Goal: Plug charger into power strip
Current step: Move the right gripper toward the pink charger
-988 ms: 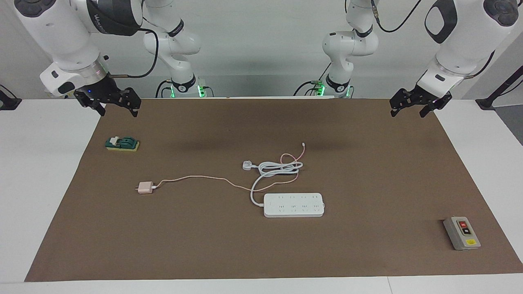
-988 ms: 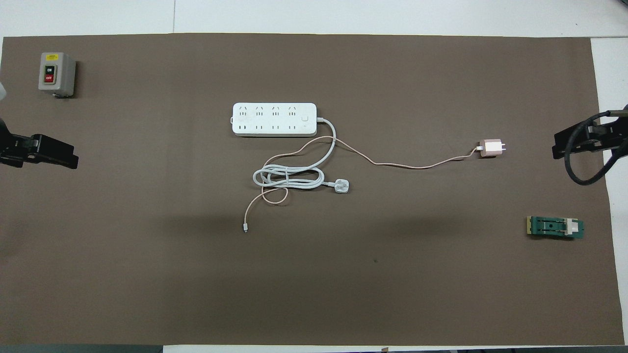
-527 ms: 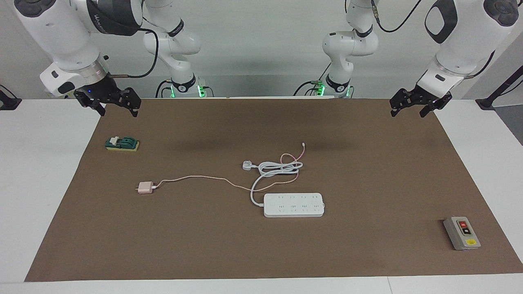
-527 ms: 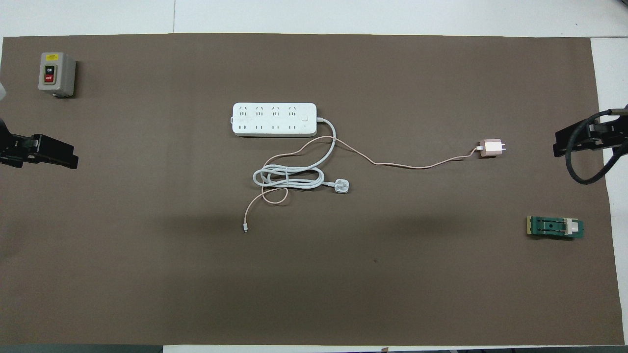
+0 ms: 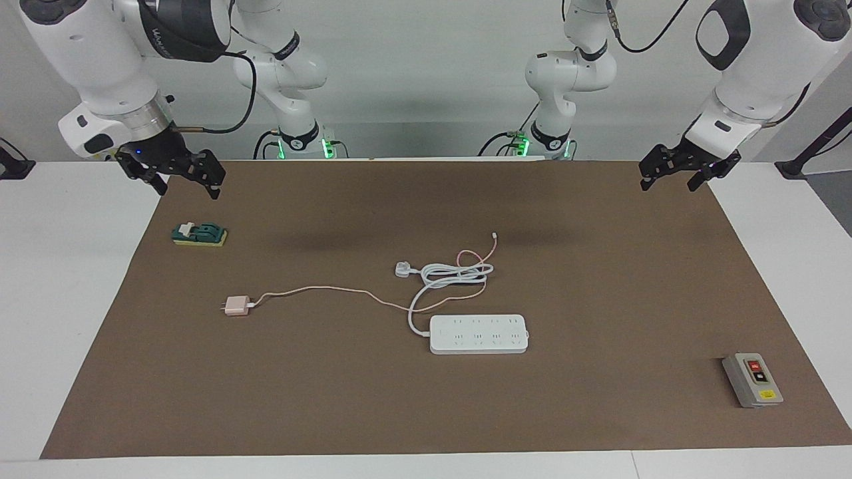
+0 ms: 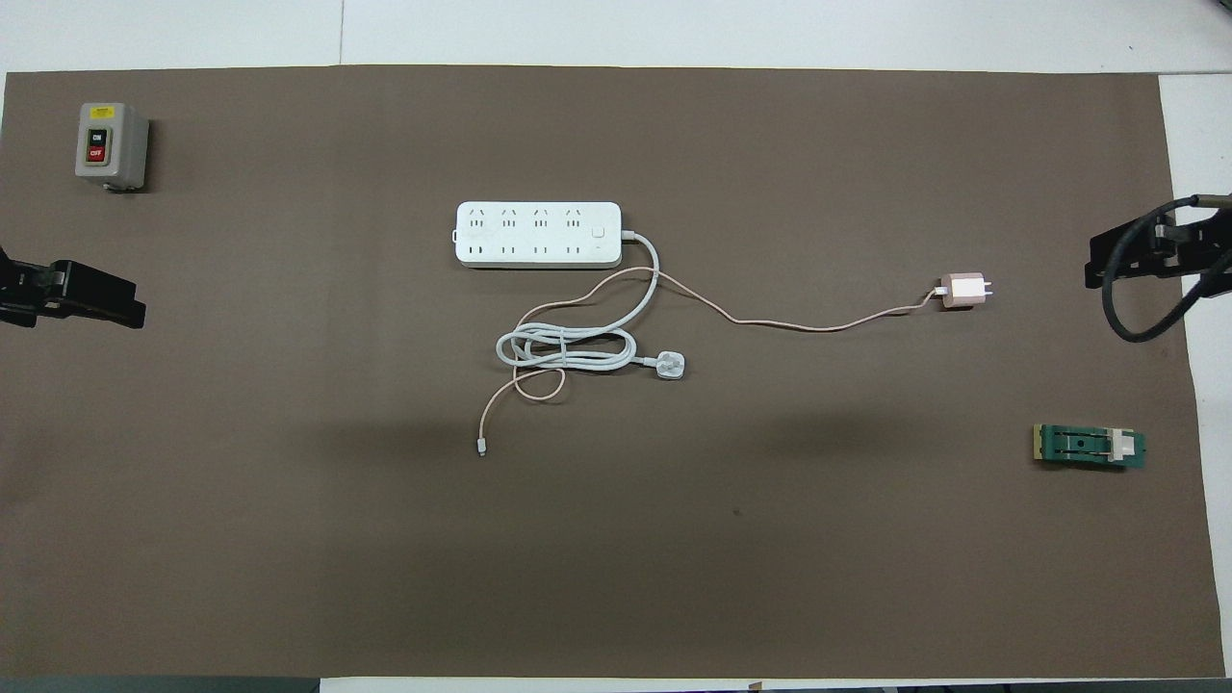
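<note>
Right now I see both arms raised at the edges of the brown mat [image 5: 599,399], neither one holding anything. My right gripper [image 5: 178,177] hangs in the air over the mat's corner at the right arm's end of the table, above the spot near the small green switch block [image 5: 199,233], and its fingers stand spread apart. My left gripper [image 5: 679,174] hangs over the mat's edge at the left arm's end, fingers also spread and empty. From overhead only the dark tips of each show at the sides of the mat, the left gripper [image 6: 72,294] on one side and the right gripper [image 6: 1145,255] on the other. The charger [image 5: 235,305], a small pale-pink cube, lies flat on the mat toward the right arm's end, farther from the robots than the green switch block, with its prongs pointing toward that end of the table. Its thin pink cable [image 5: 319,290] runs across the mat toward the middle, where it passes over and loops through the coiled white cord [image 5: 452,271]. The power strip [image 5: 478,334] lies flat near the middle of the mat, sockets facing up, well apart from the charger. Its thick cord curls toward the robots and ends in a white plug [image 5: 403,269]. A grey button box [image 5: 752,379] sits near the mat's corner at the left arm's end.
</note>
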Tool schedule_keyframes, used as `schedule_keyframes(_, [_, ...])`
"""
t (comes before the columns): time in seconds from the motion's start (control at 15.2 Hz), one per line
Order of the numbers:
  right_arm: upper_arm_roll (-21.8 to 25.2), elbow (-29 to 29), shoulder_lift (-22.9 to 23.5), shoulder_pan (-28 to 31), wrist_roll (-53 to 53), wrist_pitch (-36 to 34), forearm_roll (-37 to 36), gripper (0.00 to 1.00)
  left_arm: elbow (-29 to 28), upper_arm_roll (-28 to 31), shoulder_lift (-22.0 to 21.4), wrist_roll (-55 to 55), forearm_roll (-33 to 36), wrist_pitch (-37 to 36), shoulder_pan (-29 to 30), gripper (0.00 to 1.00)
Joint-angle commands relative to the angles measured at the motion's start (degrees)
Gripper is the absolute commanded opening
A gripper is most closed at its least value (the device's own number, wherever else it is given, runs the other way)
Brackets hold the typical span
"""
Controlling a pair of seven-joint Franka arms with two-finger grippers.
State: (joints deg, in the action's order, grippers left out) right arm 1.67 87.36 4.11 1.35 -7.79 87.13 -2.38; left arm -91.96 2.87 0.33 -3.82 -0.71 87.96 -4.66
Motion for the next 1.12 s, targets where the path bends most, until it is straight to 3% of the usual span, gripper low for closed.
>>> schedule_keyframes(0.0, [-0.26, 1.24, 2.64, 1.81, -9.75, 1.29, 3.42, 1.0, 0.12, -0.06, 0.11, 0.48, -0.08, 0.99, -0.52, 1.0])
schedule_keyframes(0.33, [-0.17, 1.15, 8.79, 5.94, -24.0, 4.53, 12.38, 0.99, -0.06, -0.06, -0.07, 0.48, -0.08, 0.9, -0.44, 1.0])
schedule_keyframes(0.46, [-0.08, 1.32, 11.52, 8.22, -31.28, 6.98, 19.65, 0.97, -0.76, -0.06, -0.33, 0.65, -0.08, 0.64, -0.08, 1.0])
schedule_keyframes(0.59, [-0.08, 4.47, 12.14, 9.11, -36.13, 10.94, 23.46, 0.97, -0.85, -0.06, -0.25, 0.65, -0.08, 0.9, -0.43, 1.0])
schedule_keyframes(1.05, [0.0, 5.19, 20.75, 15.17, -37.91, 14.91, 37.16, 0.97, -0.85, -0.05, -0.51, 0.57, -0.08, 0.37, -0.69, 1.0])
